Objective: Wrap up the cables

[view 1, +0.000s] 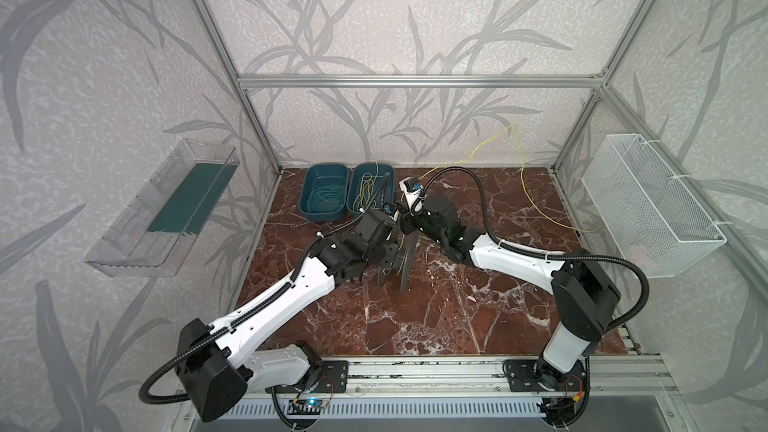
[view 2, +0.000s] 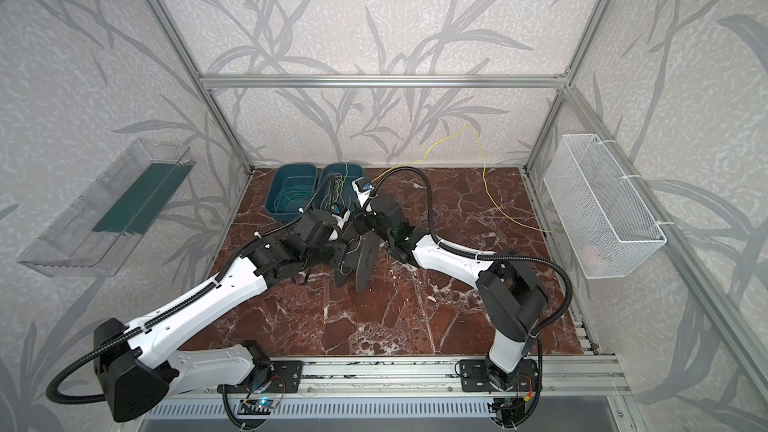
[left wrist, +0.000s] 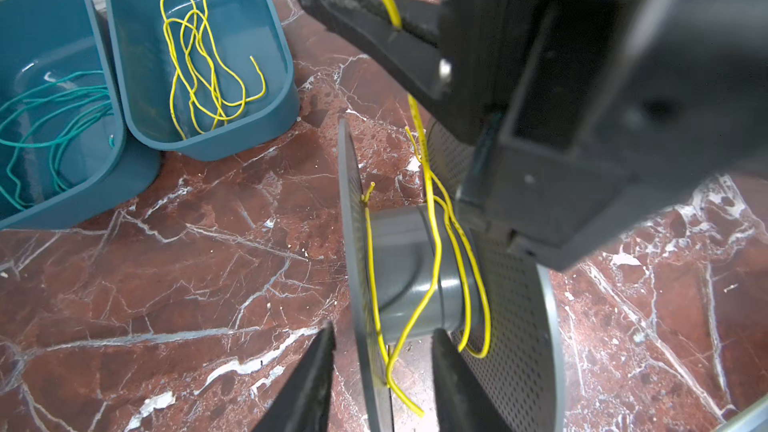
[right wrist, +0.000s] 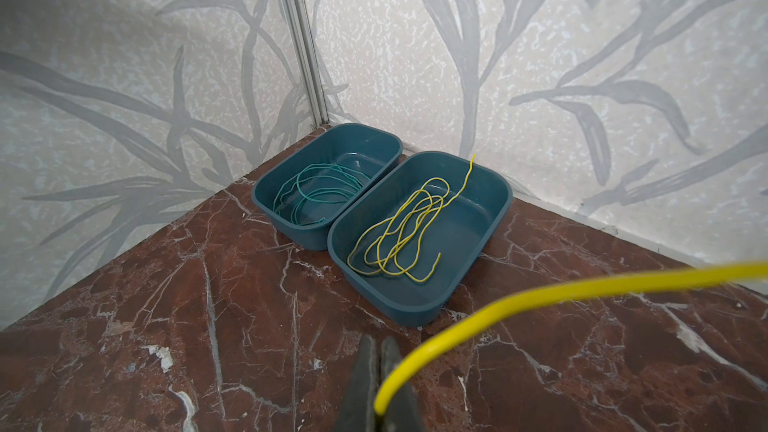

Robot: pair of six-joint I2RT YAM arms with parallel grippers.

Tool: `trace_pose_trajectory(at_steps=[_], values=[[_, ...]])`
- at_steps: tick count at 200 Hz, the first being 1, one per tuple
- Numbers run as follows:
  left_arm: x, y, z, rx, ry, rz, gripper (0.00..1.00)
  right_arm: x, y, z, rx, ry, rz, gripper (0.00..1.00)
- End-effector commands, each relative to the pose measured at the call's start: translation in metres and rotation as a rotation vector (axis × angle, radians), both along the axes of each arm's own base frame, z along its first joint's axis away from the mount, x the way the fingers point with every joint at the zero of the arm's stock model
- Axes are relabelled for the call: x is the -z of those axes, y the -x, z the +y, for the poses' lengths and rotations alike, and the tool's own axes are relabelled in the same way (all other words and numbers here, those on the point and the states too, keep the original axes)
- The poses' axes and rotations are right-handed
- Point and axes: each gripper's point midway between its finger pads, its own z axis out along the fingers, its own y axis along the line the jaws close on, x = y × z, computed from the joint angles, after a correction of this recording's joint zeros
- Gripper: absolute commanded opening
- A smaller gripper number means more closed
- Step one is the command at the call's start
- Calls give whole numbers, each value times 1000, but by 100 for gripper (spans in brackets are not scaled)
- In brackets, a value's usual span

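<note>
While right gripper [right wrist: 379, 346] pinches cable [right wrist: 602, 284], left gripper [left wrist: 382, 332] stands open; cable light, limp, probably slippery; hold near spool [left wrist: 405, 259].

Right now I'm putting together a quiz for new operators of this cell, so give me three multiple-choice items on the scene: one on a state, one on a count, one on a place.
1. The right gripper is:
A. open and empty
B. shut on a yellow cable
C. shut with nothing in it

2. How many teal bins stand on the table?
A. one
B. two
C. four

3. Where do the green wires lie?
A. in a bin of their own, beside the bin that holds yellow wires
B. mixed with yellow ones in a single bin
C. loose on the table

Key:
1 B, in the right wrist view the jaws meet on the cable.
2 B, two bins sit side by side in the back corner.
3 A, each colour has its own bin.
</note>
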Motion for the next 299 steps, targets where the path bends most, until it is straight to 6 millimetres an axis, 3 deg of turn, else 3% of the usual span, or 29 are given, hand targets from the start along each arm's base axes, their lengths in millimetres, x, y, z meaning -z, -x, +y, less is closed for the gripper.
trace_pose_trajectory(at_steps=[1,49,92,145,196,256,299], values=[[8,1,-3,31,-9,11,45,-12,2,3,1,-63,-24,0],[33,-1,-2,34,-53,47,47,-12,3,4,-9,-135,-15,0],[48,4,1,26,-62,73,38,-3,-1,-4,3,-181,12,0],[48,4,4,24,-65,66,35,-3,-4,-8,8,-214,27,0],[43,4,4,24,-62,52,20,1,-1,-1,-34,-204,31,0],[23,9,-1,86,-45,44,24,1,-4,5,-52,-193,19,0],[30,10,-3,102,-56,67,13,-1,-4,7,-58,-203,17,0]])
